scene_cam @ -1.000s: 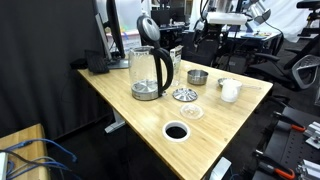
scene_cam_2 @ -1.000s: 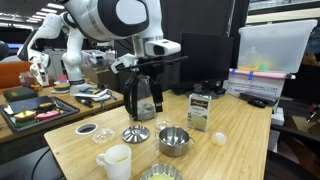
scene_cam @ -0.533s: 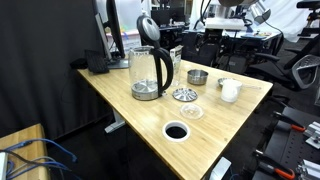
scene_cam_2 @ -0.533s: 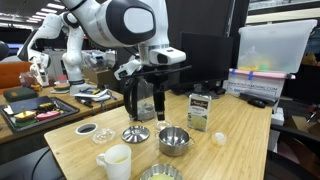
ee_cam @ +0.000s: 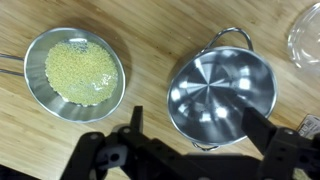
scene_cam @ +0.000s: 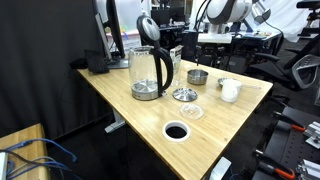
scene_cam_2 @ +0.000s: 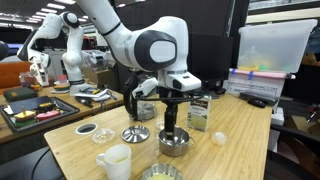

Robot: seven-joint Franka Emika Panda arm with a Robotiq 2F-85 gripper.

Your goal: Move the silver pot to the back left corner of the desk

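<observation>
The silver pot [scene_cam_2: 174,141] stands empty on the worktop [scene_cam_2: 235,155], just beside a shallow dish of yellow grains [ee_cam: 74,72] and near the patterned disc [scene_cam_2: 135,134]. Within the last second the tool [scene_cam_2: 170,126] was brought down from high up toward the pot. Its jaws are spread wide and nothing is held. A grasp is judged to be next; the carrying is not yet begun.

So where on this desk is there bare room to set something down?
Bare wood on the desk runs between the glass kettle, the cable hole and the curtain-side edge. It is crowded where the silver pot, patterned disc and white mug cluster.
</observation>
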